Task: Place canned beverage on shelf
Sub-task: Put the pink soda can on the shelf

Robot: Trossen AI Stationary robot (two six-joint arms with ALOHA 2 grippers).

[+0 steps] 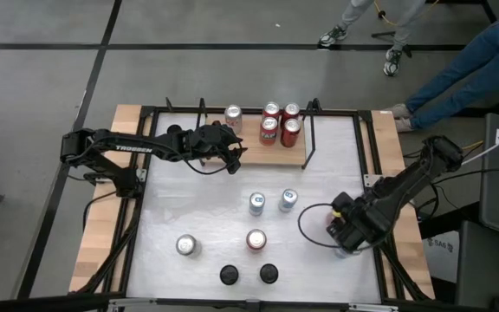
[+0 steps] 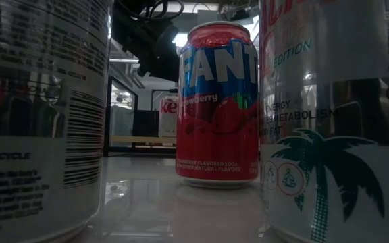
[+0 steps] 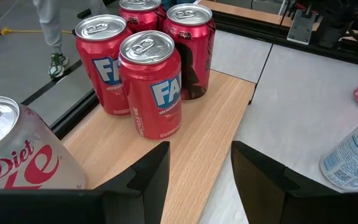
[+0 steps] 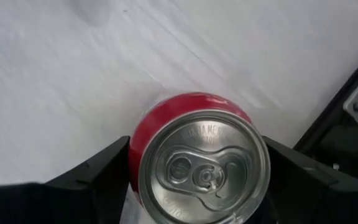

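The shelf (image 1: 258,154), a light-wood board with black rods, sits at the table's far side. It holds several red cans (image 3: 151,84) and a silver Diet Coke can (image 1: 233,115). My left gripper (image 3: 201,165) hovers open over the left part of the shelf, with nothing between its fingers. Near the table's right edge my right gripper (image 1: 346,238) points down over a red can (image 4: 201,165), its fingers closed against the can's sides. My right gripper has the red can's wall (image 4: 135,146) just under the top rim, pinched on two opposite sides between its fingers (image 4: 98,171). The fingers come from above, pointing down. The can is upright, lid up; its base is hidden by the can itself.
Loose cans stand on the white table: three blue-white ones (image 1: 272,202), a red one (image 1: 256,240), a silver one (image 1: 186,245) and two dark-topped ones (image 1: 249,275) at the near edge. A black frame (image 1: 366,165) rims the table. People's legs (image 1: 457,78) show beyond the far right.
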